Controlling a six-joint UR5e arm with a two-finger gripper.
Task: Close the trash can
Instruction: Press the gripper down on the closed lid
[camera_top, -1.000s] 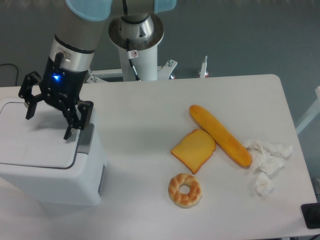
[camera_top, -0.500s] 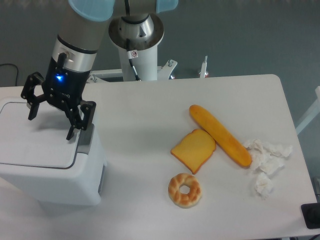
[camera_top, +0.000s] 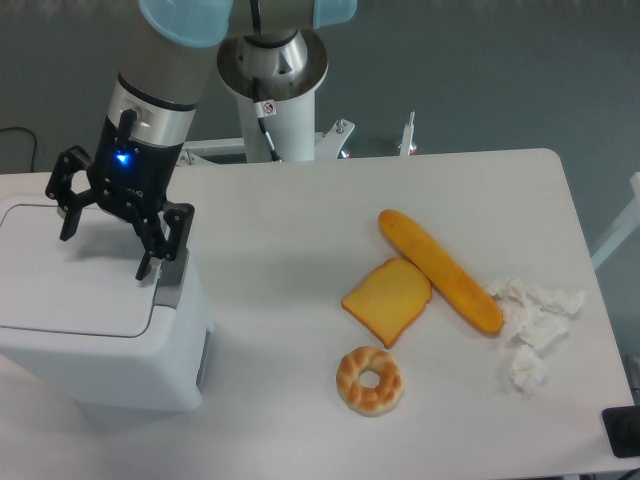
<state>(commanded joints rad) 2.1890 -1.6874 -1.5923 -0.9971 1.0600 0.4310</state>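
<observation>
i see the trash can (camera_top: 95, 320) at the table's left edge, lid lying flat on top. my gripper (camera_top: 108, 235) hangs over the lid w/ jaws spread wide, holding nothing. baguette (camera_top: 440, 270), toast slice (camera_top: 388, 300) & donut (camera_top: 369, 380) sit well to the right.

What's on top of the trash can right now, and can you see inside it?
Nothing rests on the trash can; its flat lid lies down and bare. The open gripper hangs above the lid's rear, apparently not touching. The inside is covered by the lid, so its contents cannot be seen.
</observation>
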